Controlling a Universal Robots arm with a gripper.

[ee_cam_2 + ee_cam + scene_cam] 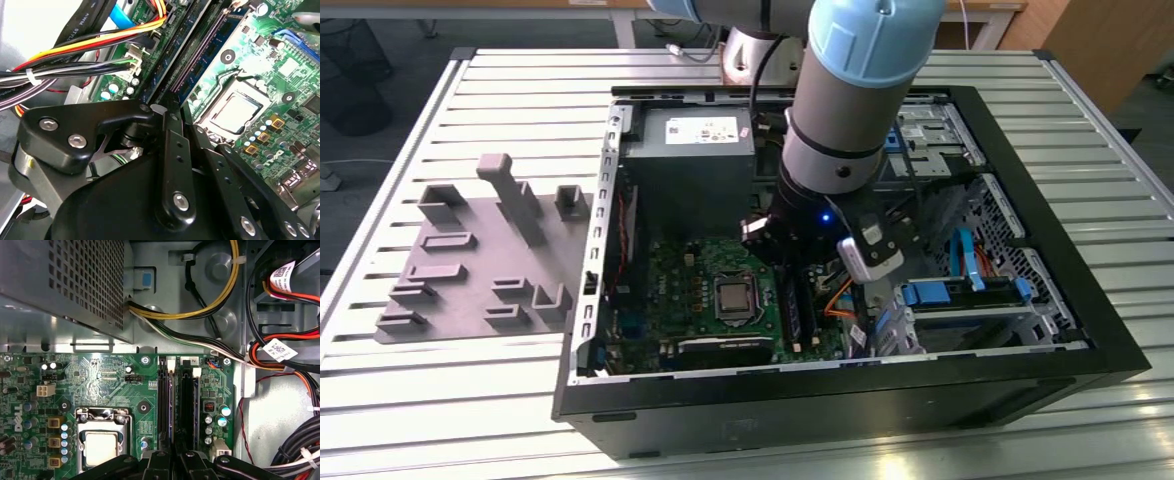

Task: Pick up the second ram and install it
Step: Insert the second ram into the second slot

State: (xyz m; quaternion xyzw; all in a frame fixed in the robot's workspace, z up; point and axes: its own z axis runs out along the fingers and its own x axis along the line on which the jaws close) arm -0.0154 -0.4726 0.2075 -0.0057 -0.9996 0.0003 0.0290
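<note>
Presently engaged step: we judge that this is seating; the second ram [174,415] stands edge-on over a long black slot of the motherboard [100,375].
End effector state: the end effector [174,460] has its fingers drawn close together on the stick's top edge, so we read it as gripping the second ram.
Location of arm: in the exterior view the arm reaches down into the open computer case [1067,300], which lies on the slatted tabletop [520,90].
Stick alignment: in the second wrist view the blue-green board face runs straight away from the fingers, parallel to the slot beside it. We recommend keeping that parallel line.
Press direction: we advise pushing squarely down into the slot, with no tilt toward the neighbouring slot [189,410].
Load balance: the grip sits near the middle of the stick, so we expect both ends to need watching for uneven seating.
Clearances: the cable bundle [220,295] lies near the slots, and the processor socket [102,445] lies on the other side.
Latch state: we cannot tell.
</note>
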